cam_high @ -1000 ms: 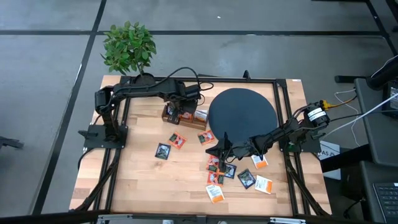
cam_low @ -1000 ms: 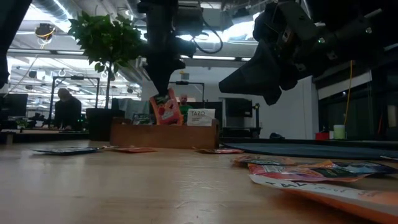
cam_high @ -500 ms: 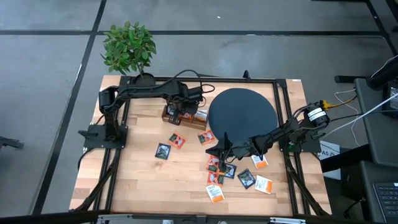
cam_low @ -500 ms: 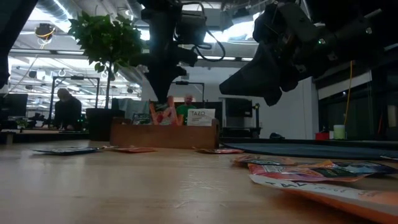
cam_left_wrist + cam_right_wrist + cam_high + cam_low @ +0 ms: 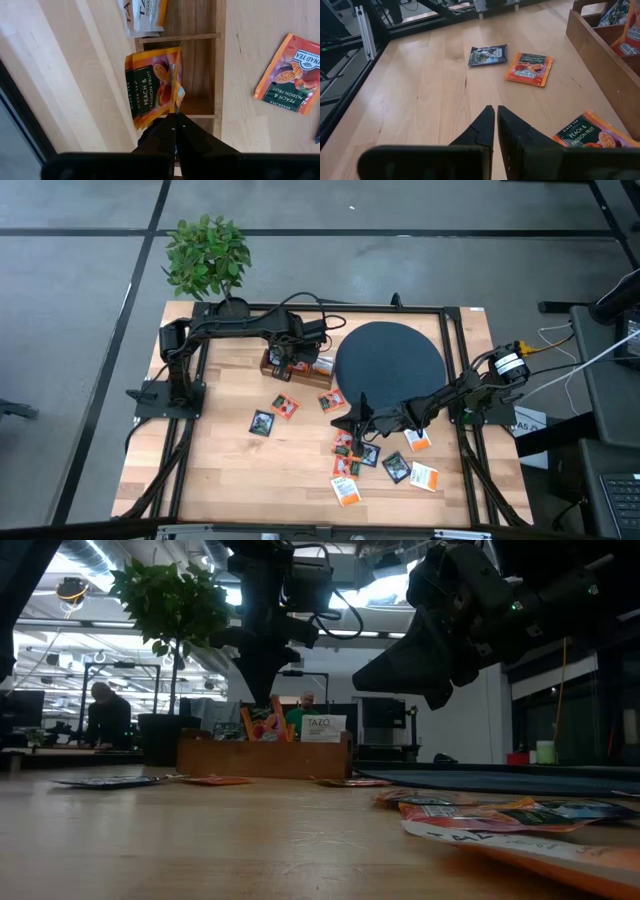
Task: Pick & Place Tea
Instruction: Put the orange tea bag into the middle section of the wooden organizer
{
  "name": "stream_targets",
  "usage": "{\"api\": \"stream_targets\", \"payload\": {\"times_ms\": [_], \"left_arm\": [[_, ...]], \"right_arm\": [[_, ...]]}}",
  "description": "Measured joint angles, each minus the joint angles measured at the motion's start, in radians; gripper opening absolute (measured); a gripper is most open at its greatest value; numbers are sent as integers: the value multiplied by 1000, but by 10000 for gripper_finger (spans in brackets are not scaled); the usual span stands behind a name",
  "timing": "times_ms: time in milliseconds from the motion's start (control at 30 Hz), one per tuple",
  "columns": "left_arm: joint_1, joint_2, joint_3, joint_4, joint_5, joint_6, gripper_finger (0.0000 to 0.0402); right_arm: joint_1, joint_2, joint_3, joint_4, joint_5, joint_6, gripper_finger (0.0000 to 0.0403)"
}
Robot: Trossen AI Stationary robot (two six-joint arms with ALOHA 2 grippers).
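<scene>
Left tool (image 5: 176,116), clenched, sits over peach sachets (image 5: 152,84) in our wooden tray (image 5: 216,60); right tool (image 5: 495,111), clenched, hovers above the desk (image 5: 430,95).

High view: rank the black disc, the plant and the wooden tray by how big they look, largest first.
1. Black disc, clearly the widest.
2. Plant, a smaller patch, though it stands taller and so nearer the camera, which may flatter it.
3. Wooden tray, smallest as seen; the left arm covers part of it.
</scene>
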Motion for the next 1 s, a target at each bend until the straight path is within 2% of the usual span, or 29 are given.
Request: {"api": "stream_targets", "payload": {"times_ms": [1000], "left_arm": [[-3, 20, -1, -8, -2, -26, 2]], "right_arm": [[0, 0, 0, 1, -1, 0, 25]]}}
